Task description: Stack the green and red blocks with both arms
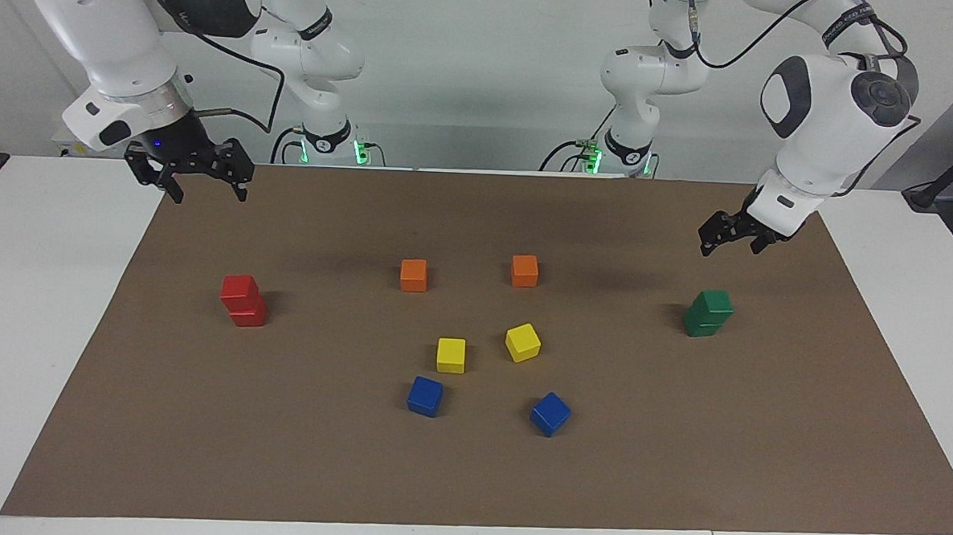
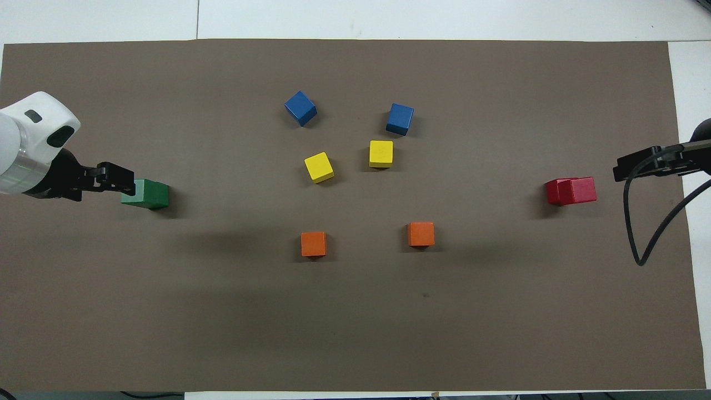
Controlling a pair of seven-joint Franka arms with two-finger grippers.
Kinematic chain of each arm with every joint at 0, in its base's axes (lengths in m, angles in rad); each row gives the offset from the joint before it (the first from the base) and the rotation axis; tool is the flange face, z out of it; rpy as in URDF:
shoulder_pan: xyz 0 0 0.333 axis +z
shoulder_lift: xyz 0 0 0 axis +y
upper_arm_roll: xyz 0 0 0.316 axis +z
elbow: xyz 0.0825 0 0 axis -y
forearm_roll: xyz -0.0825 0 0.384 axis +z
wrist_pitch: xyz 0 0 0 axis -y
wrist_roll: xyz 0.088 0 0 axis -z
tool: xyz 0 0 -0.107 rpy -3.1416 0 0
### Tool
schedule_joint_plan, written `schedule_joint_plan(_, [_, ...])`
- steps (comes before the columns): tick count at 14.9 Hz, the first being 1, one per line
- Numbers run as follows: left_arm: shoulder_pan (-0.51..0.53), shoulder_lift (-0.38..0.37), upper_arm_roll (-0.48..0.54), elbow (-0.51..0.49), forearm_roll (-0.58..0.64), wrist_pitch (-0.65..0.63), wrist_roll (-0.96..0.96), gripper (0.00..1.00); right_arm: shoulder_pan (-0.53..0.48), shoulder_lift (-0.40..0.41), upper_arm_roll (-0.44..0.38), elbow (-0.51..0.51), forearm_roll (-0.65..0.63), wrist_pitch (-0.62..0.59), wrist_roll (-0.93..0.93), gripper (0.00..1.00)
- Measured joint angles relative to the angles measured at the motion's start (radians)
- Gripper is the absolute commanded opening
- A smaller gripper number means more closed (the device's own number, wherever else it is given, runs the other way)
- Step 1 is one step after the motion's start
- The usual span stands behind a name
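Two green blocks (image 1: 708,313) are stacked at the left arm's end of the brown mat (image 1: 467,476) on the desk, and two red blocks (image 1: 243,300) are stacked at the right arm's end. The left tool (image 1: 727,237) is held wide and empty above the mat near the green stack; the right tool (image 1: 204,184) is raised, wide and empty, over the mat's edge.

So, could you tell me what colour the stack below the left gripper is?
Dark green, clearest in the facing view.
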Motion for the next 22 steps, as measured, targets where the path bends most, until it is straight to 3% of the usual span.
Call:
schedule_joint_plan(11, [0.0, 0.0, -0.003, 0.16, 0.0, -0.157, 0.0, 1.0, -0.008, 0.022, -0.001, 0.057, 0.0, -0.057, 0.003, 1.0])
schedule_joint_plan(22, [0.0, 0.001, -0.004, 0.164, 0.0, -0.123, 0.001, 1.0, -0.009, 0.052, -0.004, 0.071, 0.0, -0.057, 0.005, 1.0])
